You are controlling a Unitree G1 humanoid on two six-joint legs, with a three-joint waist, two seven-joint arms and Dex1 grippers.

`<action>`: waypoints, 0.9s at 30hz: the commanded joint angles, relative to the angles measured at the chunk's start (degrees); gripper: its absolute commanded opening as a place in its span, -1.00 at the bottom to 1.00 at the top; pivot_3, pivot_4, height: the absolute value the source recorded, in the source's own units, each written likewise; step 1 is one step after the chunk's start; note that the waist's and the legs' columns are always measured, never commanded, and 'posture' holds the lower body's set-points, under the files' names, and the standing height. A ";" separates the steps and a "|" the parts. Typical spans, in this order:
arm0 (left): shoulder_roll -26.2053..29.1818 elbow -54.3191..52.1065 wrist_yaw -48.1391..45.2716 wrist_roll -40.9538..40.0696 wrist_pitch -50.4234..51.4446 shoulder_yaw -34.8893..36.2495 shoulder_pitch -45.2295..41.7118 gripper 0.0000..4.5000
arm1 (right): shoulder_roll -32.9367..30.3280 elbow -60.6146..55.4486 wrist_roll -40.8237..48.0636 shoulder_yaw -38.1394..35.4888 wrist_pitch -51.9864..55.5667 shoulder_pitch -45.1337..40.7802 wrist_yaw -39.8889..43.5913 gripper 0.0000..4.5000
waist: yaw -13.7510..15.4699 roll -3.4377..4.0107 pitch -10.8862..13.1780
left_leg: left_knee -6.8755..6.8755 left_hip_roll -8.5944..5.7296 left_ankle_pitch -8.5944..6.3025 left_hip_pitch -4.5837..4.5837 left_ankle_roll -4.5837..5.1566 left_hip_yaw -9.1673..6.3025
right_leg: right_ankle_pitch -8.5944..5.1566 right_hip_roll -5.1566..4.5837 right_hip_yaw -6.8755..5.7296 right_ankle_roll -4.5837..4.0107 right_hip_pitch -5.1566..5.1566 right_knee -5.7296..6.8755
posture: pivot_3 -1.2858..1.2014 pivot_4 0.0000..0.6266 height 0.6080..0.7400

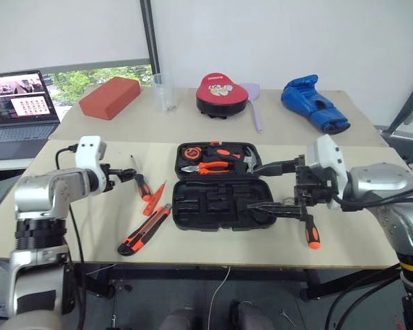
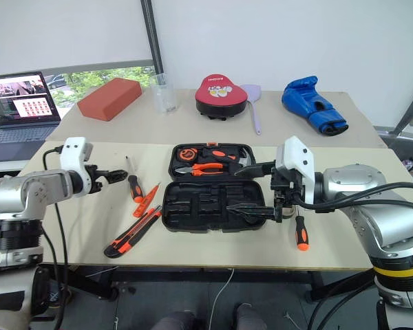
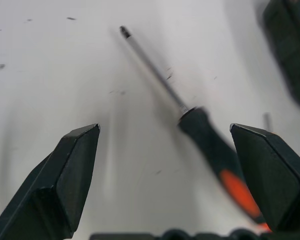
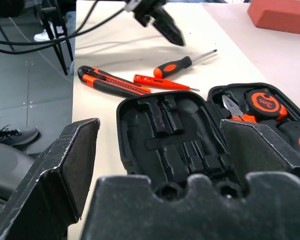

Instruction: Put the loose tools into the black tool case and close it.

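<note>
The black tool case [image 1: 217, 187] lies open at mid-table, its near half showing bare recesses [image 4: 170, 135]; the far half holds pliers [image 1: 210, 167], a hammer and a tape measure. Left of the case lie a black-and-orange screwdriver [image 1: 140, 184], a slim orange tester screwdriver [image 1: 153, 198] and a utility knife [image 1: 144, 229]. My left gripper [image 1: 129, 173] hovers open just over that screwdriver [image 3: 210, 145], whose handle sits near one finger [image 3: 270, 175]. A second screwdriver [image 1: 311, 230] lies right of the case. There my right gripper [image 1: 258, 187] stands open over the case's right edge, pointing left.
On the far table stand a red block [image 1: 110, 96], a clear cup [image 1: 165, 91], a red-topped round pad [image 1: 221, 95], a lilac swatter [image 1: 255, 104] and a blue boxing glove [image 1: 315, 103]. An open laptop [image 1: 20, 103] sits at the far left.
</note>
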 commanded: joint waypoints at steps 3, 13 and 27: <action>-3.84 3.99 3.72 2.04 7.39 -2.26 -3.59 0.99 | 1.08 -1.01 -0.81 0.26 -1.64 -1.23 -0.47 1.00 | -0.31 0.00 0.00 | -0.02 0.00 0.00 0.01 0.01 0.00 | 0.00 0.01 0.00 0.00 -0.02 0.04 | 0.03 -0.52 1.00; -5.47 6.18 4.72 3.82 8.97 -0.40 -4.44 -0.19 | 1.78 0.17 -1.19 -0.56 -0.98 -1.75 -1.95 1.00 | -0.49 0.00 -0.01 | -0.02 -0.02 0.00 0.13 0.00 0.02 | 0.00 0.00 0.05 0.00 0.04 0.06 | 0.03 -0.52 1.00; 15.31 0.87 -44.74 10.19 -41.99 -20.72 -4.03 -0.64 | -1.65 -2.78 2.08 -4.03 4.69 3.86 -3.47 1.00 | -0.61 -0.04 0.03 | -0.14 -0.03 0.01 0.09 -0.02 0.05 | -0.03 -0.10 -0.03 -0.09 -0.04 -0.02 | 0.03 -0.52 1.00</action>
